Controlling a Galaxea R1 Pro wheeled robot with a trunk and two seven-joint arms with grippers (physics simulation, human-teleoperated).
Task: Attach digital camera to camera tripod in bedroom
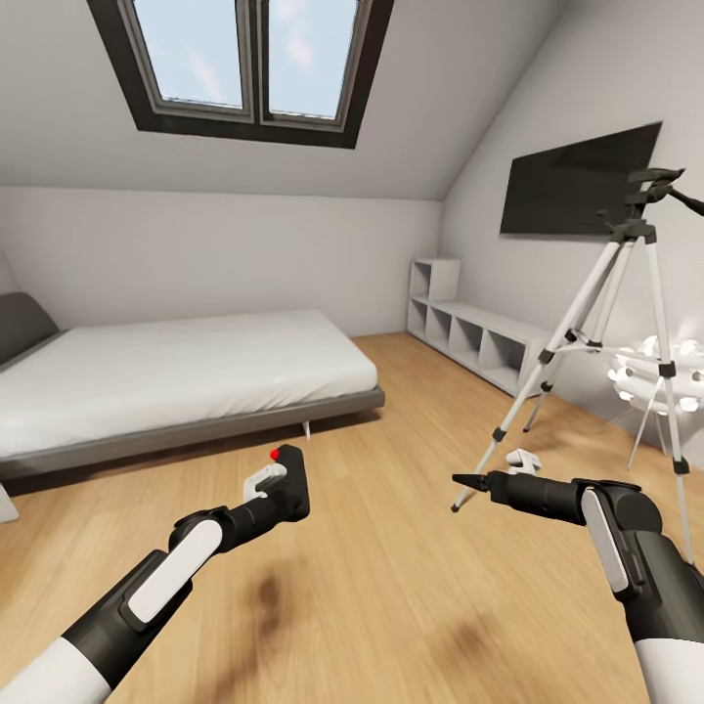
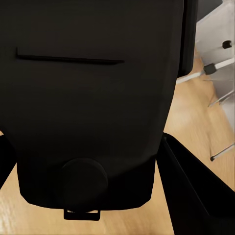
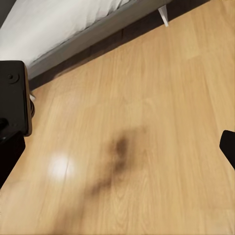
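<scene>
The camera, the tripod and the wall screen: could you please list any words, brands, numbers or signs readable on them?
None can be read.
Camera, held in the left gripper: a plain red dot on top, no lettering; its black body in the left wrist view bears only a groove and a round knob.
Tripod: no markings visible.
Wall screen: blank black.

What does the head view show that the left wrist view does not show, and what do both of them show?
Head view alone: the skylight, the bed, the wall screen, the tripod's black head and the right gripper, held apart from the tripod.

Left wrist view alone: the digital camera up close, its flat black face and a round knob.

Both: the camera held in the left gripper, the wood floor, and the camera tripod legs.
</scene>
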